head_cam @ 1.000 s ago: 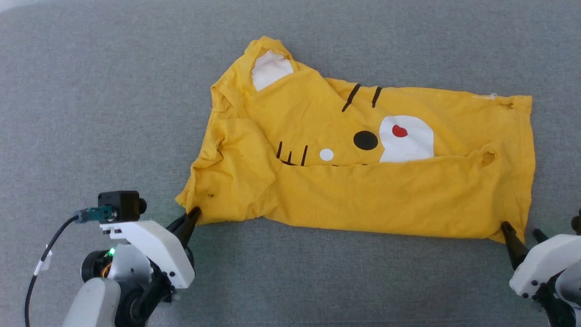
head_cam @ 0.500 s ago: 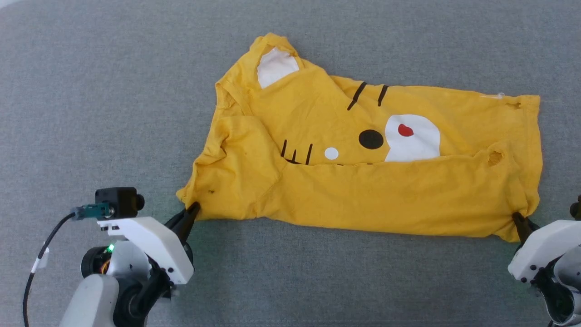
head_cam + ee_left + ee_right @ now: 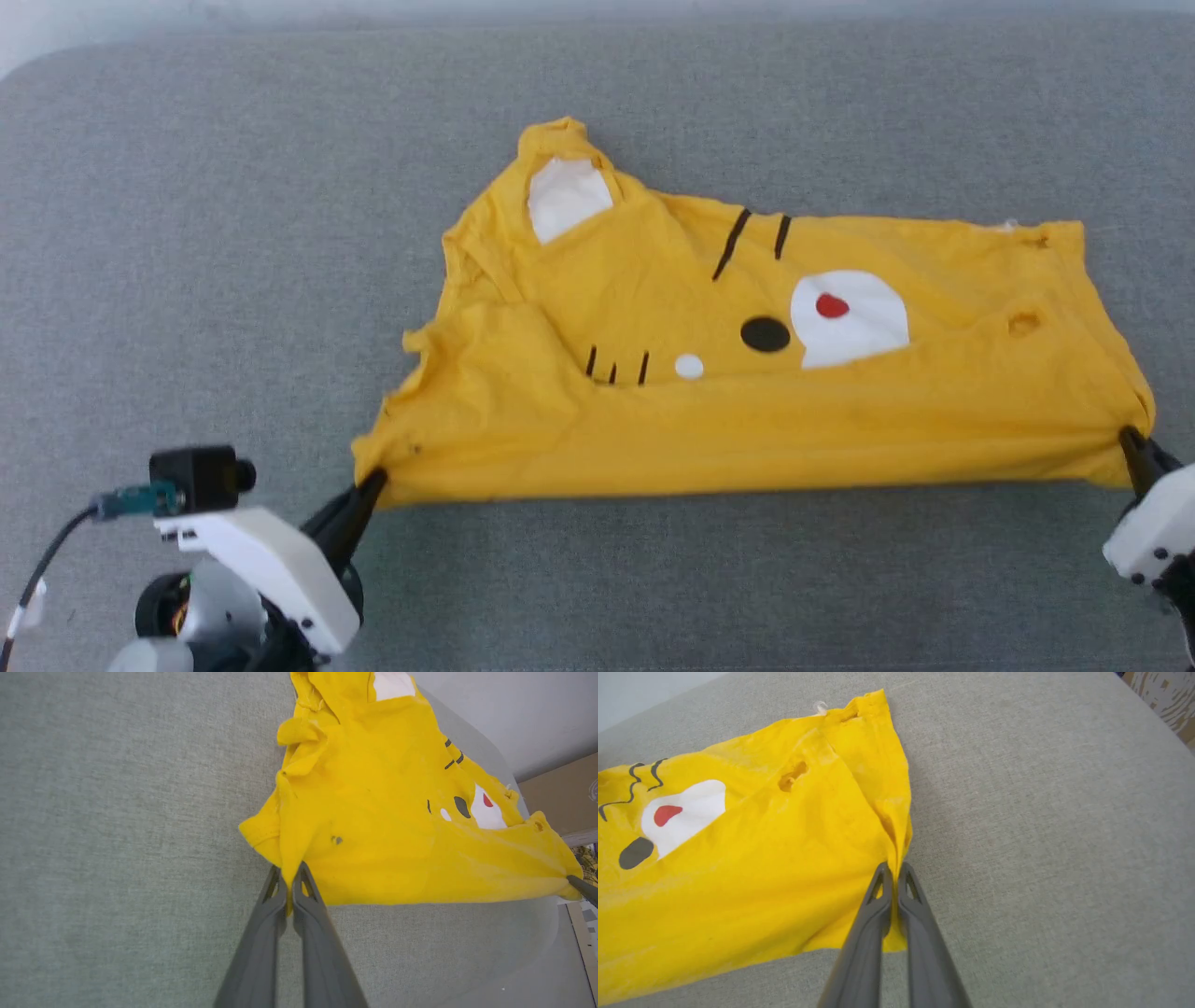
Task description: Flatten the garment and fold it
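The shirt (image 3: pixel 728 411) lies spread across the grey surface (image 3: pixel 233 233), bright yellow, collar end toward the robot's left and hem end toward its right. Its near edge runs in a straight, taut line from one gripper to the other, with a thin shadow under it. The far side rests on the surface in soft wrinkles.

The left gripper (image 3: pixel 373 481) has its fingers clenched on the near left corner. In the left wrist view the two dark fingers (image 3: pixel 306 900) meet with a pinch of yellow cloth between them (image 3: pixel 289 877), and the shirt (image 3: pixel 383 826) fans away from that spot.

The right gripper (image 3: pixel 1130 439) is likewise clamped on the near right corner. In the right wrist view its tips (image 3: pixel 894 868) squeeze a gathered fold of the shirt (image 3: pixel 761 868), and creases radiate from the pinch.

On the upper face I can see a white patch (image 3: pixel 566 196) by the neck, a white oval (image 3: pixel 848 317) with a red dot, a black dot (image 3: pixel 765 333) beside it, a small white dot (image 3: pixel 689 366) and some short black strokes. A small hole (image 3: pixel 1023 324) shows toward the right end. A fold crosses the print just below the oval and hides its lower part
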`<state>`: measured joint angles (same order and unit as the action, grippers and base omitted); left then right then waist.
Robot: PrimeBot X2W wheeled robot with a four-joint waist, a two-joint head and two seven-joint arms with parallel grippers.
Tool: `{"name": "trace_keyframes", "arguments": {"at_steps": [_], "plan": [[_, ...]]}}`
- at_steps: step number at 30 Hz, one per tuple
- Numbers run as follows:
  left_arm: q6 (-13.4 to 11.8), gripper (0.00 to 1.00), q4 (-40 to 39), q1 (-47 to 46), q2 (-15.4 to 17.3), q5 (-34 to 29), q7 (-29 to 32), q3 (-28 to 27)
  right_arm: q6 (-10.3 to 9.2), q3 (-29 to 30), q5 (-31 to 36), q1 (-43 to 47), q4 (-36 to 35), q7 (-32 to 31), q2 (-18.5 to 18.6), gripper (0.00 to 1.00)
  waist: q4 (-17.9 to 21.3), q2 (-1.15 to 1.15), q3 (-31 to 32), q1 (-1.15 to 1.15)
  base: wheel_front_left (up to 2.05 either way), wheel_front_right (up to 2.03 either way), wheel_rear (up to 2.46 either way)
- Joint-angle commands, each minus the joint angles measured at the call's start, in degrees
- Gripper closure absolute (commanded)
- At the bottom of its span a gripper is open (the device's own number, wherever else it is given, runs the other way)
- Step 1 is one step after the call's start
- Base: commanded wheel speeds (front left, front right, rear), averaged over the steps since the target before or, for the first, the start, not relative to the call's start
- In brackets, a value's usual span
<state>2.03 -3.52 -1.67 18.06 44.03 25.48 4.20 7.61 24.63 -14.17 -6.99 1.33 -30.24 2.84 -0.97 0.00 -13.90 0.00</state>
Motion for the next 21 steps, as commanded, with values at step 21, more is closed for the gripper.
{"name": "trace_keyframes", "arguments": {"at_steps": [21], "plan": [[-1.98, 1.00, 1.53, 8.06, -3.22, 3.69, 1.82, 2.22, -0.12, 0.67, -3.52, 8.79, 3.43, -0.26, 0.04, 1.00, -1.04, 0.00, 4.41, 0.00, 0.00, 0.00, 0.00]]}}
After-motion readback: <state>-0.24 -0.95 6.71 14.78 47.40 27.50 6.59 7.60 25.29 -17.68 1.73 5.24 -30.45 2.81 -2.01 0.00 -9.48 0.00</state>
